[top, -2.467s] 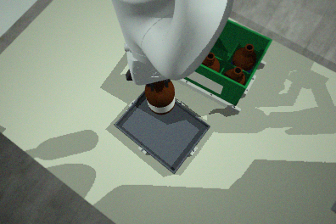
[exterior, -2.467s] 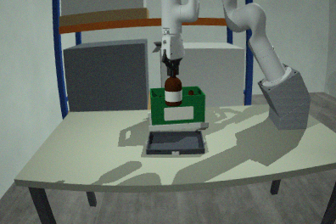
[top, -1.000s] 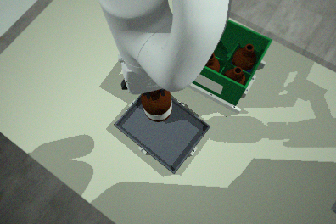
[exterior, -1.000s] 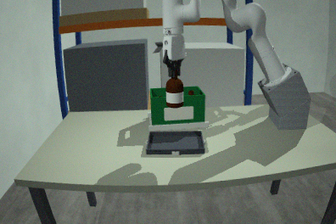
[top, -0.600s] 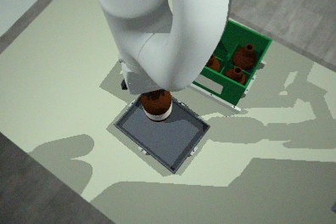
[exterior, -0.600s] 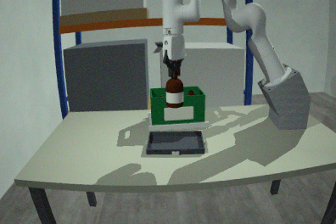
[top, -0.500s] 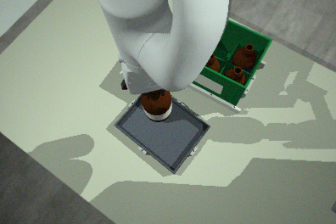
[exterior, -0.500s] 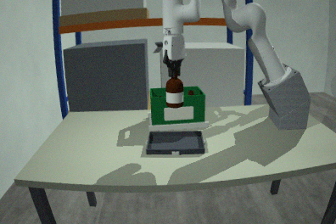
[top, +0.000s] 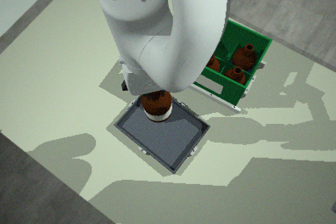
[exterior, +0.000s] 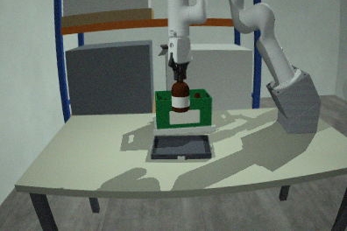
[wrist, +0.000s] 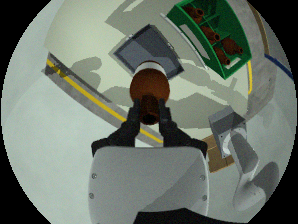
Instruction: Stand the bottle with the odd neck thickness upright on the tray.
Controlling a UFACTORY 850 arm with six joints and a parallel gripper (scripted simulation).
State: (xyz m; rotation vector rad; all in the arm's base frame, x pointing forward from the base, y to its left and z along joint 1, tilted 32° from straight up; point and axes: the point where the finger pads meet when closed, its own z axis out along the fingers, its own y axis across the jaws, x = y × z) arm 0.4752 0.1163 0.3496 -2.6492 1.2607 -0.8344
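My gripper (exterior: 179,75) is shut on the neck of a brown bottle (exterior: 180,97) with a white label band, holding it upright in the air above the far part of the dark grey tray (exterior: 181,147). In the top view the bottle (top: 156,106) hangs over the tray's (top: 163,133) far corner, mostly under my arm. In the wrist view the bottle (wrist: 150,90) sits between the fingers, with the tray (wrist: 148,52) below. The green crate (top: 234,65) behind holds brown bottles (top: 244,55); three show in the top view, one is hidden there by my arm.
The crate (exterior: 185,113) stands just behind the tray on the pale table. The robot base (exterior: 298,101) is at the right of the table. Grey boxes and a blue shelf frame stand behind the table.
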